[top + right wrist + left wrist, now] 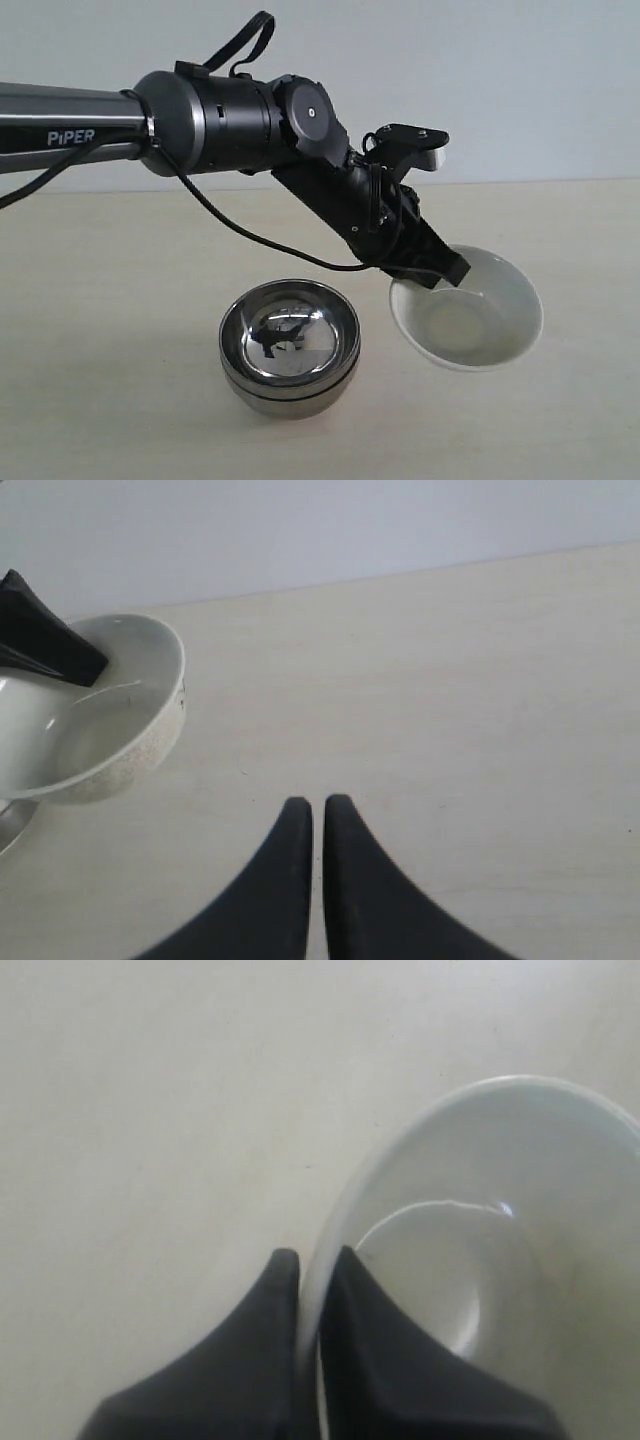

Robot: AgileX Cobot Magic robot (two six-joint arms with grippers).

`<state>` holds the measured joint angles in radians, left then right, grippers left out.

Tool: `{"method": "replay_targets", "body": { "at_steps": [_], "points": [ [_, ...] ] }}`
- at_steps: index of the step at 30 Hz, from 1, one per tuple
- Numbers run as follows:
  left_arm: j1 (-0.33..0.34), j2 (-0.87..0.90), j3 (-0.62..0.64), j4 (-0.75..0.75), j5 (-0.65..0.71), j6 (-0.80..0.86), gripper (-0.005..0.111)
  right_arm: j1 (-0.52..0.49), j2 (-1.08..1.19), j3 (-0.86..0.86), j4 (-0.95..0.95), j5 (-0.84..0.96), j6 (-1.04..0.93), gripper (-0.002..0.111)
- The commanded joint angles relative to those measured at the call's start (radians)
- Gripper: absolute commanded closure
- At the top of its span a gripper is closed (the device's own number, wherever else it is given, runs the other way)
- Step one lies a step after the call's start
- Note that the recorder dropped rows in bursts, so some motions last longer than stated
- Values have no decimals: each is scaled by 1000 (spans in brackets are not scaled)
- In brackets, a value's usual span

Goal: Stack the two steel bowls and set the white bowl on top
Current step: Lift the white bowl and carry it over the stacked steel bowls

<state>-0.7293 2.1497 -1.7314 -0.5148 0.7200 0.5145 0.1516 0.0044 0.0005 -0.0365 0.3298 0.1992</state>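
Pale, matte beige tabletop [120, 400] is filling the scene under a plain grey-blue wall [520, 80], and I am watching from the console. The two steel bowls [290, 350] are sitting nested, one inside the other, left of centre. Their mirror finish is throwing back a dark reflection of the arm.

That puts me on the last step, moving the white bowl [480, 320] onto the stack. It is sitting just to the right of the steel pair, apart from them and tipped. I cannot tell for sure whether its base is clear of the table.

The left gripper [440, 272] is clamping its near rim, one black finger inside the bowl and one outside, with the thin wall between them. The right gripper [317, 805] is hanging over bare table with its fingers nearly together and nothing between them.

As I judge it, the next move is calling for a lift, a short carry to the left and a level descent into the top steel bowl. Glazed ceramic held by one edge is likely to pivot, so I am planning to go slowly. The white bowl is glossy and round, with faint speckling outside.
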Motion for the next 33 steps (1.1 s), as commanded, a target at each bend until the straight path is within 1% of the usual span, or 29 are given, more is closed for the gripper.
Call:
{"method": "replay_targets", "body": {
  "at_steps": [1,5,12,21,29,31,33],
  "points": [
    [4,-45,-6,-20,7,-39,103,-3,-4,0,0,-7,3,108],
    [24,-88,-6,-18,26,-106,103,-3,-4,0,0,-7,3,108],
    [95,-173,7,-19,112,-147,103,-3,-4,0,0,-7,3,108],
    [200,-256,127,-19,127,-149,103,-3,-4,0,0,-7,3,108],
    [289,-310,220,-27,166,-99,103,-3,-4,0,0,-7,3,108],
    [304,-314,245,-57,166,-64,103,-3,-4,0,0,-7,3,108],
    [316,-314,276,-121,163,0,103,-3,-4,0,0,-7,3,108]
  ]
}}
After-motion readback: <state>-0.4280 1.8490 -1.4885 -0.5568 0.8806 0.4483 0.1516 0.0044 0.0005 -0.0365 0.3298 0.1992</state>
